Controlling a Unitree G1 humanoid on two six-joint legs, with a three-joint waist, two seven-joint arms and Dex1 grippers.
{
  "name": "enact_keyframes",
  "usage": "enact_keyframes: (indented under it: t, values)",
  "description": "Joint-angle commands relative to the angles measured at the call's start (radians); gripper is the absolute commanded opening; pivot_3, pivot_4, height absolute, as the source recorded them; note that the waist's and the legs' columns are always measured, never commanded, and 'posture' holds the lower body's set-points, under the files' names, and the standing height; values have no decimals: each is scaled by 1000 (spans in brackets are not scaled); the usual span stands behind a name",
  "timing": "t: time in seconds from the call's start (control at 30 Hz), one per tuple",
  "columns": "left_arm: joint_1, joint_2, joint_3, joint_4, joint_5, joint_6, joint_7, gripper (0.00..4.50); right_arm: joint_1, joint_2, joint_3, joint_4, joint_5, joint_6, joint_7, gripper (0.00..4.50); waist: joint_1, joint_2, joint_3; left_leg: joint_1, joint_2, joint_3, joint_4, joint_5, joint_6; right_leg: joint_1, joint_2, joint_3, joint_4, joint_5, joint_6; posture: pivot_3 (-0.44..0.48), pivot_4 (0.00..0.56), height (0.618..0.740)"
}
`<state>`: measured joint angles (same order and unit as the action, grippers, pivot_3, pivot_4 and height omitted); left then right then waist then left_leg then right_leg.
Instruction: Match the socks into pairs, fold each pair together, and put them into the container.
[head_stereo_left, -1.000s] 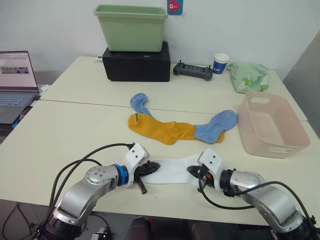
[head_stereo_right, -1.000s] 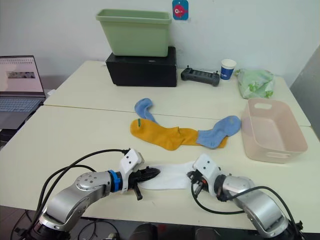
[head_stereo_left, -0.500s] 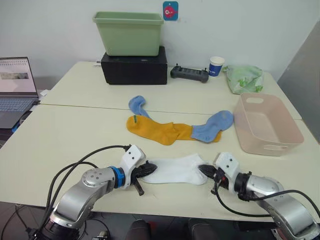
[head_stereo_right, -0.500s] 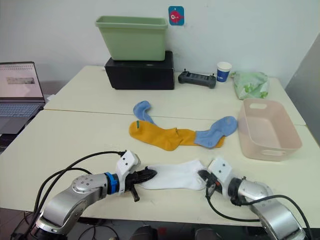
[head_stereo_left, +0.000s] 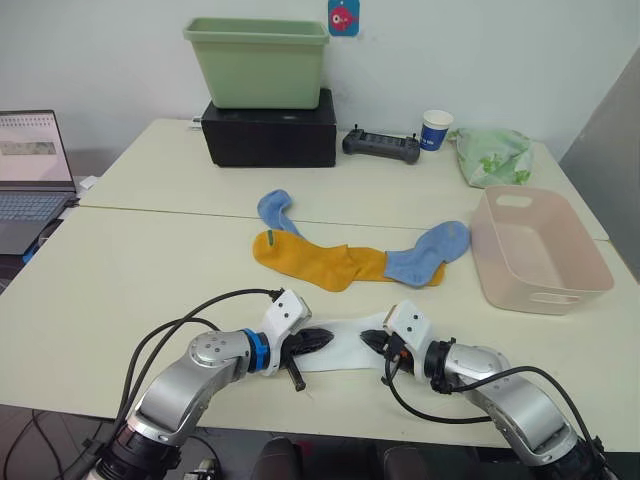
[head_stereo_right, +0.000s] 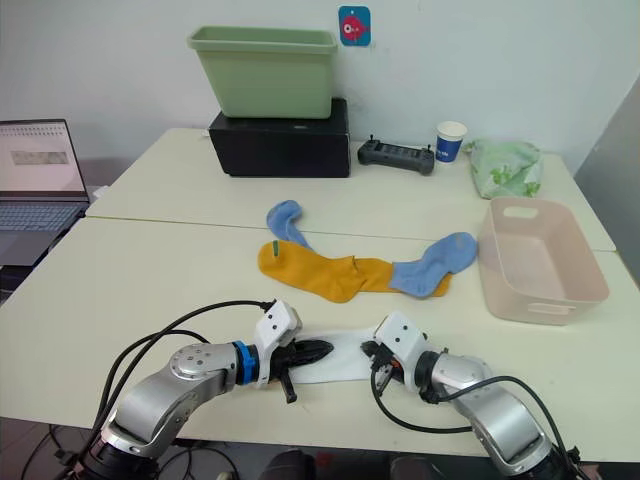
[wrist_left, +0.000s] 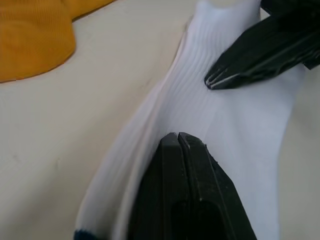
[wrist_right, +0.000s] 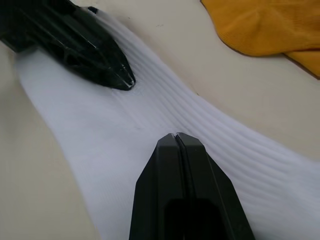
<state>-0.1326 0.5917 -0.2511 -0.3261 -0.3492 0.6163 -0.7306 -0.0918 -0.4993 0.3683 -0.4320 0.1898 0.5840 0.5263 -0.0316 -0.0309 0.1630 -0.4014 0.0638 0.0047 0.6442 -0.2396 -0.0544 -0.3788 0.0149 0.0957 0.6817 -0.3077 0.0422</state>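
Observation:
A white sock (head_stereo_left: 345, 332) lies near the table's front edge, flat between my two grippers. My left gripper (head_stereo_left: 325, 338) is shut with its tips pinched into the sock's left part (wrist_left: 220, 130). Facing it a short way off, my right gripper (head_stereo_left: 366, 340) is shut on the sock's right part (wrist_right: 150, 110). Behind them lie mustard-yellow socks (head_stereo_left: 320, 262), with a light blue sock (head_stereo_left: 272, 208) at their left end. Another light blue sock (head_stereo_left: 430, 255) overlaps their right end. The pale pink container (head_stereo_left: 560, 295) stands at the right, with nothing in it.
Along the back of the table stand a green tub (head_stereo_left: 258, 60) on a black box (head_stereo_left: 270, 135), a black controller (head_stereo_left: 382, 147), a paper cup (head_stereo_left: 436, 128) and a pale green cloth bundle (head_stereo_left: 492, 155). A laptop (head_stereo_left: 30, 170) sits at the far left.
My right gripper has moved left toward the left gripper, which edged right. The white sock between them is still flat. The camera view has shifted slightly.

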Motion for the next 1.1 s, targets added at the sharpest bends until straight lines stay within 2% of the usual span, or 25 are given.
enact_keyframes:
  t: [0.03, 0.23, 0.47, 0.6, 0.7, 0.83, 0.97, 1.1]
  values:
    - [28, 15, -29, 48, 50, -15, -7, 0, 24, -13, -79, 15, 3, -20, -1, 29, 0, 0, 0, 0, 0, 0, 0, 0, 0, 0, 0, 0, 0, 0, 0, 0, 150, 719]
    - [19, 7, -27, 63, 59, -32, -16, 0, 65, 2, -232, 50, 30, 8, -44, 29, 0, 0, -1, 3, 0, 0, 1, 0, 0, 4, 0, 1, 0, 0, -2, 0, 150, 719]
    - [-61, -21, 10, 12, 23, -29, -28, 0, 119, 3, -303, -86, 123, 27, 10, 29, 0, 1, 0, 2, 0, 0, 0, 0, 0, 3, 0, 0, 0, 1, 1, 0, 150, 719]
    - [-139, -22, -8, -25, 8, 1, -67, 0, 143, 36, -381, -167, 218, 103, -23, 29, 1, 1, 1, -1, 0, -1, 0, 0, 0, 1, 0, -1, 0, 1, 1, 0, 150, 719]
    - [-130, -17, -36, 2, 37, -13, -78, 0, 150, 69, -407, -159, 242, 129, -52, 926, -2, 1, 1, -1, 0, 0, 0, 0, 0, 1, 0, 1, -1, 1, 1, 0, 150, 719]
    - [-117, -10, -65, 33, 70, -40, -96, 0, 166, 85, -397, -150, 236, 139, -75, 2402, -3, 2, 2, -1, 0, -1, -1, 0, 0, -1, 1, 1, 0, 0, 0, 0, 150, 719]
    - [-107, -19, -76, 58, 88, -53, -102, 0, 167, 104, -327, -112, 181, 138, -117, 3789, -2, 2, 2, -1, 0, -1, -1, 0, 0, -1, 1, 0, 0, 0, 0, 0, 150, 719]
    - [-105, -21, -69, 57, 91, -52, -106, 0, 214, 88, -252, -112, 132, 152, -130, 3789, -1, 2, 1, -1, 0, 0, -1, 0, 0, -1, 1, 1, 0, 0, 0, 0, 150, 719]
